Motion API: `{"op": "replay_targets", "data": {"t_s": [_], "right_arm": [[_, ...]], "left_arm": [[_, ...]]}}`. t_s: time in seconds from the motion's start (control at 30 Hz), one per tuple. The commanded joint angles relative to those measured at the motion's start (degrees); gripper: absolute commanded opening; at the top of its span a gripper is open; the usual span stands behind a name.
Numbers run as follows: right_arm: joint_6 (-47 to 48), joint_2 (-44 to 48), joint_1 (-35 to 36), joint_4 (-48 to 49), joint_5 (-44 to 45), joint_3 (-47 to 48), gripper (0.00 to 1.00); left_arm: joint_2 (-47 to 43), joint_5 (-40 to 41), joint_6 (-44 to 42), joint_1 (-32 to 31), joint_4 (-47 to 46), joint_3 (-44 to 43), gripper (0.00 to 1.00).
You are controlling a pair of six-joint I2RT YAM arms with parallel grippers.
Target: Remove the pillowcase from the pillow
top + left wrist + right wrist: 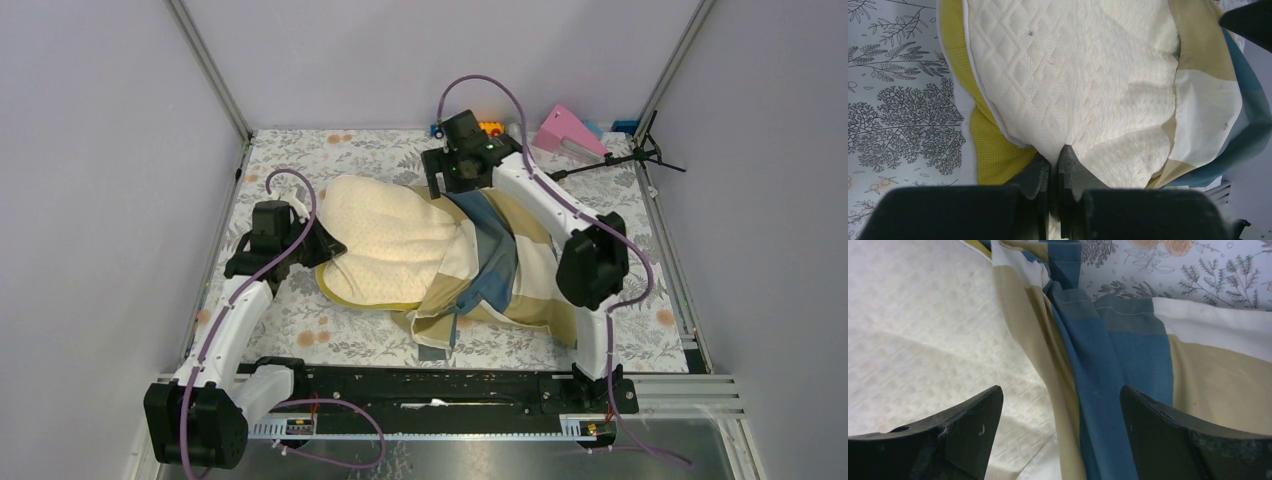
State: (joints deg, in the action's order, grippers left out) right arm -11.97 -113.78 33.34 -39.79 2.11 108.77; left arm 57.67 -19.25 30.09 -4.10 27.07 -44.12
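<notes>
The cream quilted pillow (385, 240) with yellow trim lies mid-table, its left half bare. The blue, tan and cream pillowcase (500, 265) is bunched over its right half. My left gripper (322, 243) is shut on a pinch of the pillow (1073, 85) at its left end; the yellow trim (993, 145) shows beside the fingers. My right gripper (437, 178) is open at the pillow's far edge, its jaws standing over the pillowcase (1108, 355) mouth where it meets the bare pillow (923, 325).
The grey floral table covering (300, 330) lies under everything. A pink wedge (566, 130), small coloured toys (490, 128) and a black tripod-like stand (640, 155) sit along the back edge. A black rail (420, 385) runs along the near edge.
</notes>
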Motion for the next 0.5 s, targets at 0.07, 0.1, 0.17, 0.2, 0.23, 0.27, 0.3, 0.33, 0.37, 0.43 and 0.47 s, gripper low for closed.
{"op": "replay_targets", "data": {"t_s": [0.07,0.1,0.17,0.2,0.23,0.27,0.3,0.33,0.37,0.43,0.47], "right_arm": [[3.2,-6.9,1.9,-6.1,3.7,6.6,0.86],[3.0,-7.4,1.8,-6.2,3.3,6.9,0.82],[2.9,-8.2,1.9,-6.2,2.6,7.4,0.66],[2.8,-8.5,1.9,-6.3,2.9,7.5,0.49],[2.4,-8.6,1.9,-6.3,4.5,7.7,0.27],[1.7,-8.6,1.8,-6.5,6.0,7.6,0.11],[0.7,-8.5,1.7,-6.8,10.0,7.7,0.01],[-0.4,-8.4,1.4,-7.2,13.2,7.5,0.0],[-1.5,-8.1,0.7,-7.6,15.4,7.3,0.0],[-4.3,-7.2,-1.6,-8.3,16.7,6.3,0.0],[-5.6,-6.5,-3.3,-8.5,16.1,5.5,0.0]], "left_arm": [[-2.1,-0.6,-3.7,-0.6,1.6,-2.7,0.0],[-2.2,-0.4,-3.6,-0.6,1.7,-2.5,0.0],[-2.3,-0.1,-3.4,-0.6,1.5,-2.2,0.0],[-2.2,0.0,-3.4,-0.6,1.5,-2.2,0.0],[-2.1,0.0,-3.4,-0.6,1.5,-2.3,0.0],[-2.0,0.2,-3.4,-0.6,1.5,-2.5,0.0],[-2.0,0.8,-3.3,-0.6,1.9,-2.7,0.0],[-2.0,2.3,-3.2,-0.6,2.6,-3.1,0.0],[-2.3,5.9,-3.0,-0.6,3.7,-3.5,0.0],[-3.3,15.9,-2.0,-0.6,7.6,-4.8,0.0],[-4.2,22.8,-1.1,-0.6,9.8,-5.5,0.0]]}}
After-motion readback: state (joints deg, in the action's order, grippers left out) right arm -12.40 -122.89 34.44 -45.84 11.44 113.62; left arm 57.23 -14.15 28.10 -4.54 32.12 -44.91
